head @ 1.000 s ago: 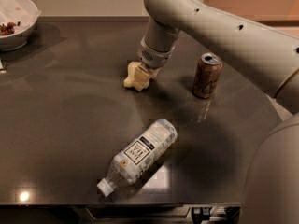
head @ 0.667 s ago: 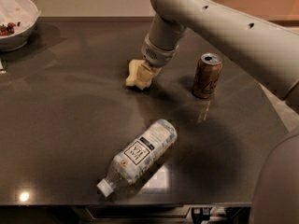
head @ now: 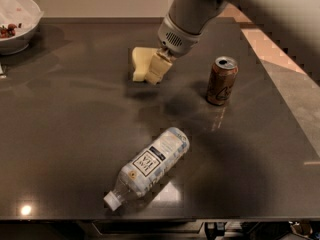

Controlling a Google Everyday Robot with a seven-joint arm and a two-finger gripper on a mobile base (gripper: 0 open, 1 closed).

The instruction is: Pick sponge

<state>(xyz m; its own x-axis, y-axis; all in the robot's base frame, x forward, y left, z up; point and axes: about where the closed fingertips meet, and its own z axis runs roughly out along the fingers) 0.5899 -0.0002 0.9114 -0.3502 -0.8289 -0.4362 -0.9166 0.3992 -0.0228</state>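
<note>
The sponge point(head: 140, 60) is a pale yellow block at the back middle of the dark table point(head: 60, 134). My gripper point(head: 154, 75) comes down from the upper right and is shut on the sponge's right side. One cream finger point(head: 159, 64) lies in front of the sponge. The sponge seems held slightly above the table, with a dark shadow below it. The far finger is hidden.
A brown drink can point(head: 221, 80) stands upright to the right of the gripper. A clear water bottle point(head: 148, 167) lies on its side near the front. A white bowl point(head: 17, 21) with food sits at the back left corner. The table's right edge borders a lighter floor.
The sponge and the gripper have moved up together, away from where the sponge lay. The arm now fills the upper right. Can and bottle have not moved.
</note>
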